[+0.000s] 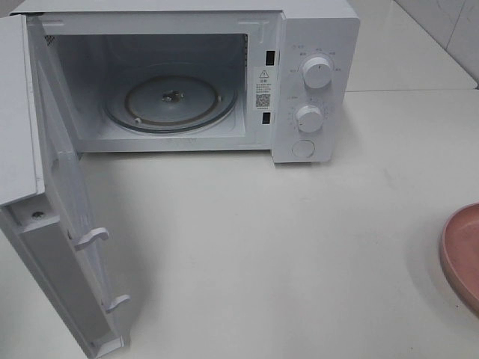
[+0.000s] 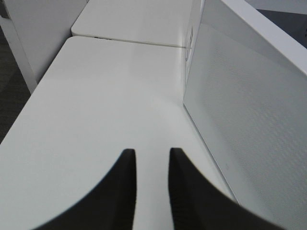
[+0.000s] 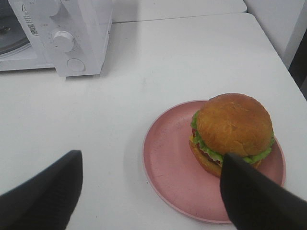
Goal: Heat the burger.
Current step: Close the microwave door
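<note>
The burger (image 3: 232, 127), with its golden-brown bun, green lettuce and a bit of yellow cheese, sits on the right part of a round pink plate (image 3: 168, 163) in the right wrist view. My right gripper (image 3: 151, 160) hovers over the plate's near side, open wide, with one finger in front of the burger's lower edge and nothing held. The high view shows only the plate's rim (image 1: 464, 254) at the right edge; the burger and both arms are out of it. My left gripper (image 2: 151, 153) hangs over bare table beside the microwave door's outer face (image 2: 249, 105), its fingers a narrow gap apart and holding nothing.
The white microwave (image 1: 314, 45) stands at the table's back, its door (image 1: 52, 224) swung fully open to the left. Inside lies an empty glass turntable (image 1: 171, 101). Two knobs and a round button are on its right panel. White table lies between microwave and plate.
</note>
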